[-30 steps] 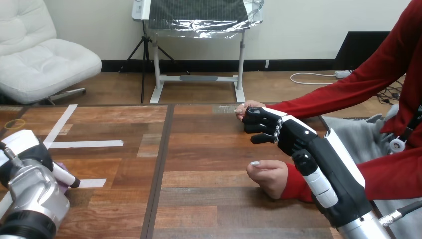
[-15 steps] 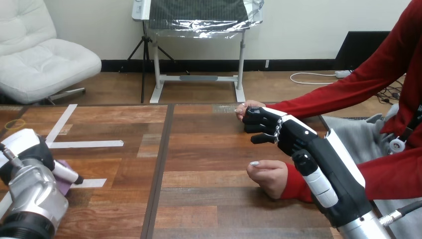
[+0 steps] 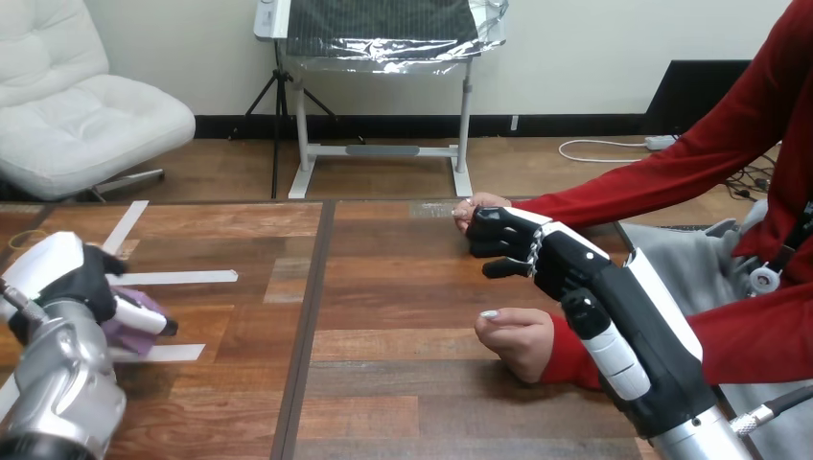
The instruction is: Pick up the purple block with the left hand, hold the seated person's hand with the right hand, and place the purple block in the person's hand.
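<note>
The left arm comes up from the bottom corner well left of the dark seam that runs down the wooden surface. Its silver forearm is cut off by the edge, and the left robot hand is turned with its white back away from the seam. Its fingers are curled toward the seam, grasping the purple block. The block sits under those fingers and against the palm, mostly covered, above a white tape strip; whether it touches the surface is unclear. Right of the seam, the right arm reaches forward, and the right robot hand lies over the person's farther hand, hiding all but its tip. I cannot tell whether this robot hand grasps it. The person's nearer hand rests as a fist on the surface, between the seam and the right forearm.
</note>
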Tool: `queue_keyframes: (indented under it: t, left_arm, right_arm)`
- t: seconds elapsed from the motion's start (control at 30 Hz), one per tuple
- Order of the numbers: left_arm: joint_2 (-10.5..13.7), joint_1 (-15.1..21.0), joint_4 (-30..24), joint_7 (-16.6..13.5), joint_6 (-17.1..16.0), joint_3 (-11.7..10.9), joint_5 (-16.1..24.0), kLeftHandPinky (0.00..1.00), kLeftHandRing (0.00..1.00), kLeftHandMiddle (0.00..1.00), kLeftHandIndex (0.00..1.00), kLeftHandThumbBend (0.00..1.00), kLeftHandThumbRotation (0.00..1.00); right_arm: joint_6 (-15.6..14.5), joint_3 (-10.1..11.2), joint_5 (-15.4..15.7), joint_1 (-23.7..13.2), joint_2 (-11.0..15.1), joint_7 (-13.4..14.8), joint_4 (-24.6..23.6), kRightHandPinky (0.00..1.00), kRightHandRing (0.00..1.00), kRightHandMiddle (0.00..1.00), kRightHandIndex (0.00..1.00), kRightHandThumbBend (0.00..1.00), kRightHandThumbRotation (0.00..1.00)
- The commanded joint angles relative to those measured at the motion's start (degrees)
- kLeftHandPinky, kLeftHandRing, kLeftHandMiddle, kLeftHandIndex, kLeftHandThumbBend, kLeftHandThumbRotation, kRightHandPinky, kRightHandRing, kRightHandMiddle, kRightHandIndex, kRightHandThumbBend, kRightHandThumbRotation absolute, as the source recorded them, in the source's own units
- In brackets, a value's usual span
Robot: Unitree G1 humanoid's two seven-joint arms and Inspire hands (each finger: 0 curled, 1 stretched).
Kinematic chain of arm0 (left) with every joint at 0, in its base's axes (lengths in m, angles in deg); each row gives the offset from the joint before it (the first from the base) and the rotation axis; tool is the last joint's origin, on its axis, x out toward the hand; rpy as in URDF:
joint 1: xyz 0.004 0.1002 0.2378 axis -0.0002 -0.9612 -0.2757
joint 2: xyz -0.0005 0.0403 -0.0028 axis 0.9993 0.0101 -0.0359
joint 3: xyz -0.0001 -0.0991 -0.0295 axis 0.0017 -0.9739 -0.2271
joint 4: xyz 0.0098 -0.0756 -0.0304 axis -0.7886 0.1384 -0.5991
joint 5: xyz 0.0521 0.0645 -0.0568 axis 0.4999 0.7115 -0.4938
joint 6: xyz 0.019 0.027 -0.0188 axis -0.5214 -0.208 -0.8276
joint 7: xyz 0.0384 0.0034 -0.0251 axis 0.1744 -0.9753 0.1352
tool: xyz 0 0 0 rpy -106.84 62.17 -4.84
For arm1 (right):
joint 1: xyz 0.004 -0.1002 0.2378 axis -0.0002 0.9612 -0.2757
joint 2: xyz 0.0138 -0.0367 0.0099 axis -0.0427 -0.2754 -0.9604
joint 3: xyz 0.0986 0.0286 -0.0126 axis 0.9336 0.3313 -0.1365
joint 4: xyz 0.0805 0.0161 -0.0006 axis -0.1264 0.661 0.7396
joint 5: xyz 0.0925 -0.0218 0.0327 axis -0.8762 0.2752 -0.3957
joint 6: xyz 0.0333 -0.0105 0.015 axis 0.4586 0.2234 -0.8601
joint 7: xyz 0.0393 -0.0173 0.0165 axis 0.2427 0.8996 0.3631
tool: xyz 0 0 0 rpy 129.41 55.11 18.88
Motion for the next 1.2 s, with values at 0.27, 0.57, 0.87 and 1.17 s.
queue_keyframes:
  t: [0.27,0.57,0.87,1.17]
  left_arm:
    - [0.7,-5.8,-22.9,0.3,-4.5,-5.8,-3.1,0.43,0.47,0.51,0.47,0.81,0.00]
    - [-1.4,-8.6,-31.2,1.1,-3.7,-7.1,-4.9,0.29,0.35,0.42,0.46,0.80,0.00]
    - [-1.8,-10.0,-37.3,3.1,-1.9,-6.1,-4.6,0.26,0.33,0.40,0.46,0.78,0.00]
    - [-3.5,-11.3,-41.4,4.8,-1.9,-6.4,-5.8,0.29,0.36,0.42,0.46,0.75,0.00]
  right_arm:
    - [1.3,1.5,5.4,-4.7,0.5,2.9,0.5,0.71,0.77,0.79,0.80,0.91,1.00]
    - [0.2,1.8,5.7,-6.0,0.8,2.8,1.7,0.72,0.77,0.79,0.80,0.88,0.99]
    - [0.3,2.6,7.1,-7.8,1.4,3.5,3.8,0.73,0.78,0.80,0.80,0.87,0.98]
    - [-0.8,3.9,10.1,-10.1,3.5,4.6,5.4,0.76,0.79,0.81,0.82,0.92,0.98]
